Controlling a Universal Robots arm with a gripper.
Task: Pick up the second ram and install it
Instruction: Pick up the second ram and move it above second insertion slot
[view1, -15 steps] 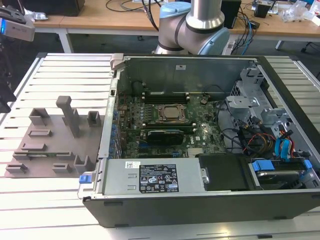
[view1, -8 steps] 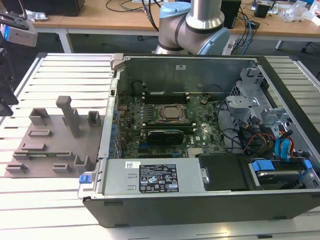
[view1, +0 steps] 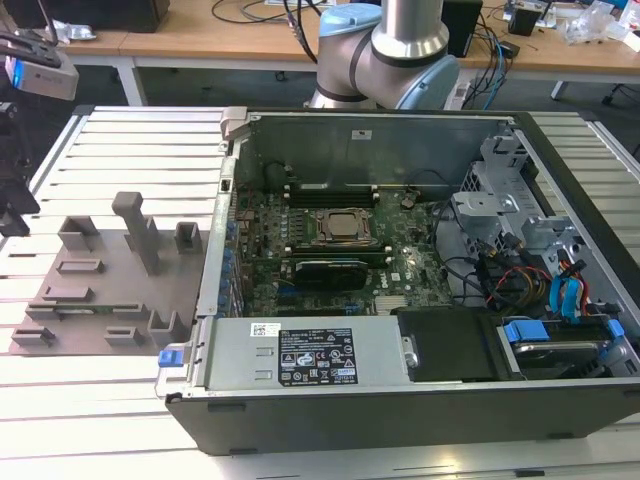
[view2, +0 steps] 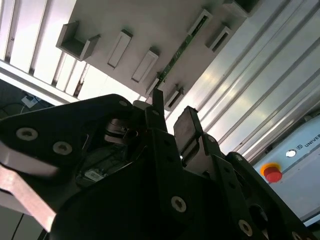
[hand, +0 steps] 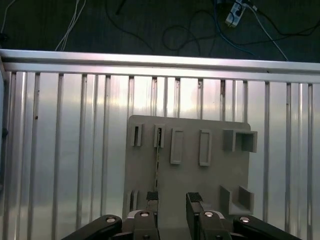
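Standing on edge in the grey holder plate (hand: 210, 185) for pinching, the second ram (hand: 158, 160) is overhung by the gripper (hand: 171, 200), its jaws parted and empty.

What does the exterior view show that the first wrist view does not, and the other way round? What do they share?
Exterior view, not the first wrist view: the open computer case with its motherboard, and the arm's base.

First wrist view, not the exterior view: the thin green ram standing on edge and a power strip on the floor.

Both: the grey holder with its slots and blocks, lying on the slatted table.
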